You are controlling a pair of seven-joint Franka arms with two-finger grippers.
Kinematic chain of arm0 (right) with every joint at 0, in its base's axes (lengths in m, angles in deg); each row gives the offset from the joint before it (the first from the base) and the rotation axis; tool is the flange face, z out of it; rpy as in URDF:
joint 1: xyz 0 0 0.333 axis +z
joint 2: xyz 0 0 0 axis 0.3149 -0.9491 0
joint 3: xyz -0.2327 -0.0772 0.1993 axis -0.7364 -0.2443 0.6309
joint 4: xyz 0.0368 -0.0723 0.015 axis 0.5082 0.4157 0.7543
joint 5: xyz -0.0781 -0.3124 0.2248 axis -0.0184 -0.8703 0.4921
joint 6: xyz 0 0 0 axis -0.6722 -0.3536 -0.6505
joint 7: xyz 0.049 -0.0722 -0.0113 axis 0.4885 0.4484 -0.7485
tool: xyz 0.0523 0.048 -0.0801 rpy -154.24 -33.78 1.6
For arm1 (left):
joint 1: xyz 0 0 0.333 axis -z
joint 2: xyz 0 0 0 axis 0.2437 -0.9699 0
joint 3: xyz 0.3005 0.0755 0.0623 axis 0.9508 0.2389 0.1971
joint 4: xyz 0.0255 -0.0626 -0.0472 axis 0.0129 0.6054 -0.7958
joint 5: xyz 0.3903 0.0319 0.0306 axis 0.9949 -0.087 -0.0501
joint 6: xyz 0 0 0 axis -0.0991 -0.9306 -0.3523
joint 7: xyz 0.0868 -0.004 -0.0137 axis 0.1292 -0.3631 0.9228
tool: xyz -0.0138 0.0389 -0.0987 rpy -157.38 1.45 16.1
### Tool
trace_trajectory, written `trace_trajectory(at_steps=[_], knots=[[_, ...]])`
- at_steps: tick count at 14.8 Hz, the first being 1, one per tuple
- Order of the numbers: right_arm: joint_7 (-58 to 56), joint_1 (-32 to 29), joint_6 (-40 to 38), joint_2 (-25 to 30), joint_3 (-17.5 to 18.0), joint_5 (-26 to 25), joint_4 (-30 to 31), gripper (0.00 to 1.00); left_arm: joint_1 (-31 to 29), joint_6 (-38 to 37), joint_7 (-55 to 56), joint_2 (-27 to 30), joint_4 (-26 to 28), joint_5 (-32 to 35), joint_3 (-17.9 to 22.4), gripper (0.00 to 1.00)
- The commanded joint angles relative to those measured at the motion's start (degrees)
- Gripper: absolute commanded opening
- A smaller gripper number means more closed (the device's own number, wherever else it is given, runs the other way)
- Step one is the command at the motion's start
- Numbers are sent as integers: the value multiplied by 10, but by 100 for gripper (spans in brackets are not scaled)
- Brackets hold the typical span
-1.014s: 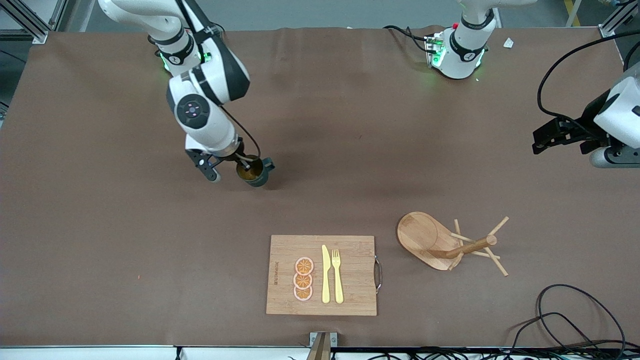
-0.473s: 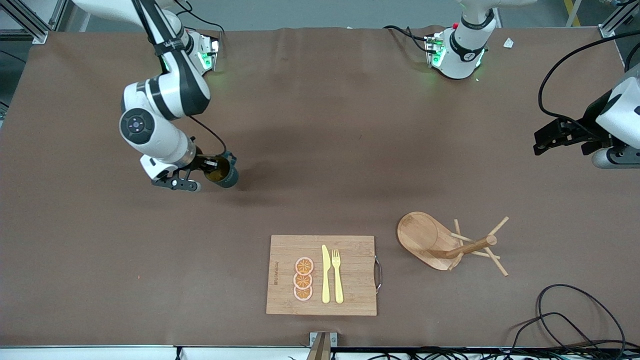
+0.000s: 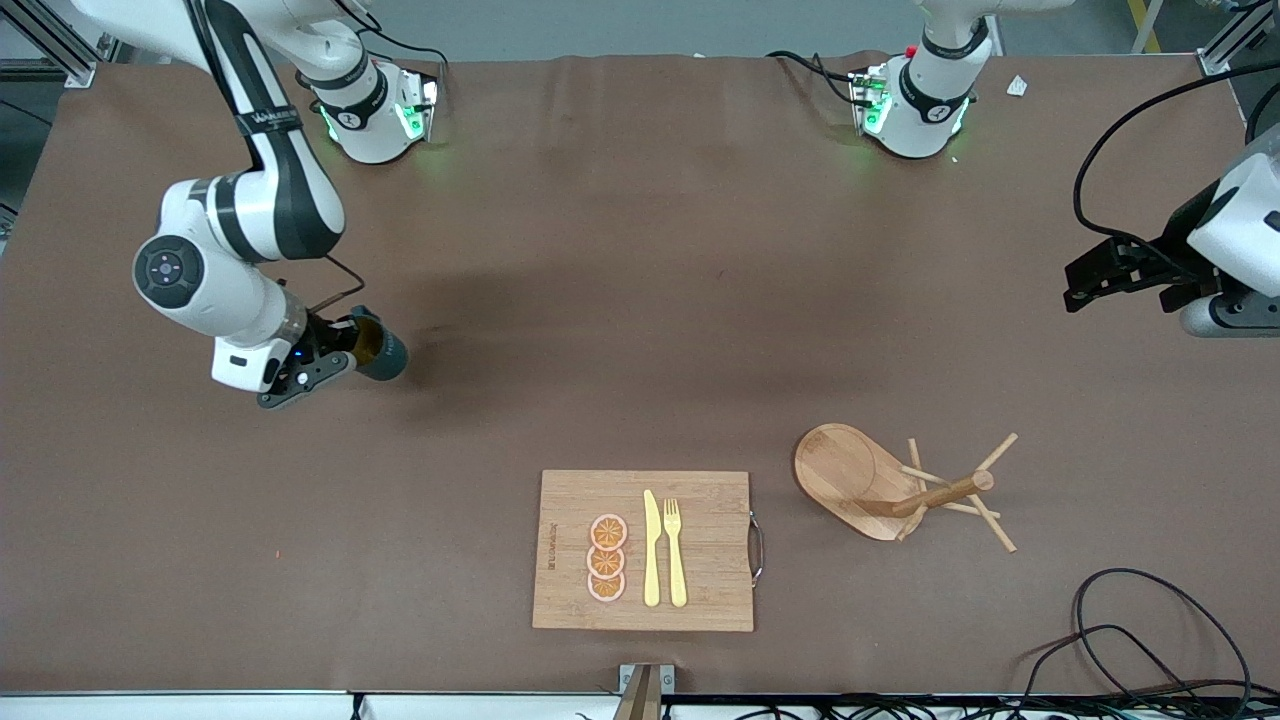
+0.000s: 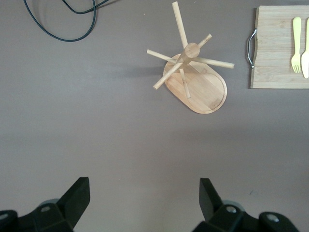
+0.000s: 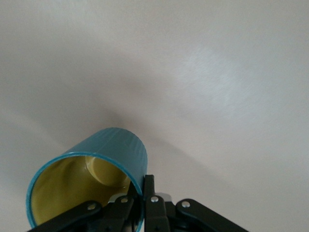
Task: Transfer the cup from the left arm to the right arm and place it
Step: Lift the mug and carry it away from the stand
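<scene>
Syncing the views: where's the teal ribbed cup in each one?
Front view: the dark teal ribbed cup is tipped on its side in the right tool, toward the right arm's end of the brown table.
Left wrist view: not in it.
Right wrist view: cup, rim pinched, fingers shut.
Shared landmark: the brown table.

cup [image 3: 380, 349] in right gripper [image 3: 335, 352], tilted, over table [image 3: 640, 300] at right arm's end | left gripper [image 3: 1090, 275] over left arm's end | cutting board [image 3: 640, 550] near front camera; knife [image 3: 651, 548], fork [image 3: 675, 550], three slices [image 3: 606, 558] (probably orange) on it | mug rack [image 3: 895, 485] beside board, toward left arm's end
</scene>
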Motion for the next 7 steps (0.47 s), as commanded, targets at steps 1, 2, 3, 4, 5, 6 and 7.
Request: trace_trajectory(at_steps=[1,2,3,4,5,6,7], knots=[[-146,-32,45,-2,11,-19,15,0,-1,13,-3,6,6,-11,4,100],[-201,-41,63,-11,11,-19,15,0,0,14,-3,6,6,-11,4,100],[-250,-52,76,-20,11,-19,13,0,0,13,-3,6,7,-11,4,100],[-299,-56,87,-28,11,-19,12,0,0,14,-4,6,7,-11,4,100],[-336,-58,98,-31,11,-19,13,0,0,13,-6,6,7,-11,4,100],[-376,-58,98,-37,11,-19,13,0,-1,13,-6,6,7,-11,4,100],[-421,-58,97,-41,11,-19,12,0,-1,13,-6,6,7,-12,4,100]])
